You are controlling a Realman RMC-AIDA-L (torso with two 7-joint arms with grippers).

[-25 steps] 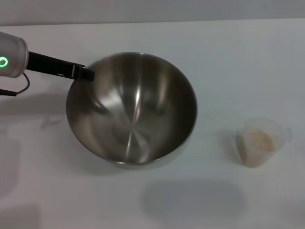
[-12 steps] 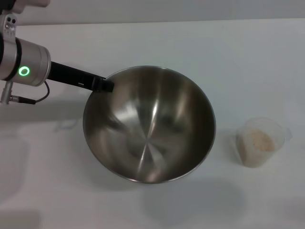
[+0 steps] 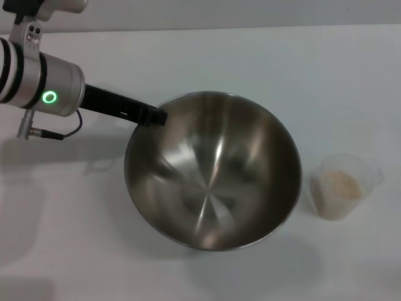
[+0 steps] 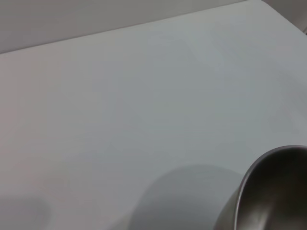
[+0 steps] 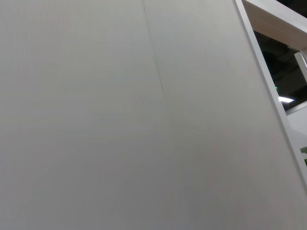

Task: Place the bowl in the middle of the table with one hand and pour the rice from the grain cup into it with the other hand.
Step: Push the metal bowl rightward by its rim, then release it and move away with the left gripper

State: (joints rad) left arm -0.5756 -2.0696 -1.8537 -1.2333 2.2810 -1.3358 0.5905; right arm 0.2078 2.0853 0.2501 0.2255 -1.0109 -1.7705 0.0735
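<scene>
Head view: white table [image 3: 207, 56]; L pincer [image 3: 152, 116] clamped on bowl [image 3: 213, 169] rim; grain cup [image 3: 343, 186] w/ rice [image 3: 341, 184] apart, R side.

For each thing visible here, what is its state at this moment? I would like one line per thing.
bowl: empty inside, tilted, held at its far-left rim.
left gripper: shut on the bowl's rim.
grain cup: upright on the table to the right of the bowl, untouched.
rice: a pale heap inside the grain cup, not poured.
table: white, bearing the cup.
right gripper: not in view.
</scene>
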